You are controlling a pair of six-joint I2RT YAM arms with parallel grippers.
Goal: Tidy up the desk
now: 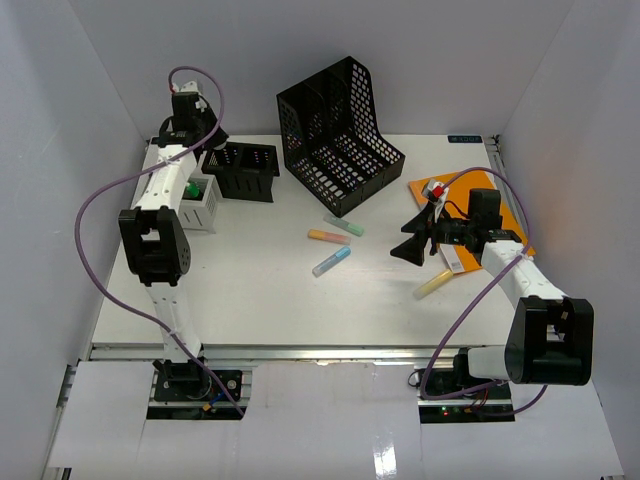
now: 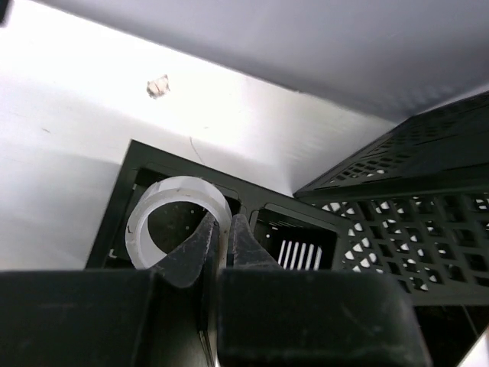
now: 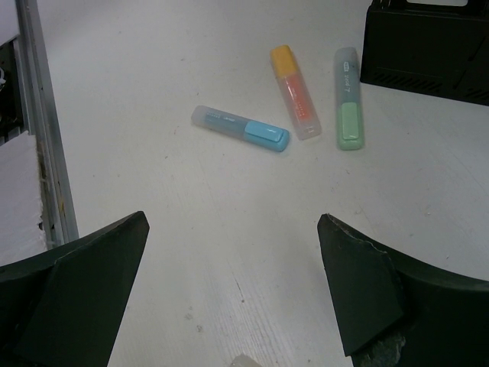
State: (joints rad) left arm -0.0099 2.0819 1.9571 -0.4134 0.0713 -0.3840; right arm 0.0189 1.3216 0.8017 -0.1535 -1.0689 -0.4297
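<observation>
Tabletop [image 1: 260,300]: white, walled on three sides, spread beneath the black file rack [image 1: 340,135].
Left pincer [image 2: 223,229]: clenched on a clear tape ring [image 2: 183,189], raised left of the file rack.
Right pincer [image 3: 231,222]: released wide, hovering in front and right of the file rack.
Loose items: blue highlighter [image 3: 244,130], orange highlighter [image 3: 294,92] and green highlighter [image 3: 348,99] lie just before the file rack.

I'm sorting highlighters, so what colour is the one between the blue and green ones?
The highlighter is orange, best seen in the right wrist view.
</observation>
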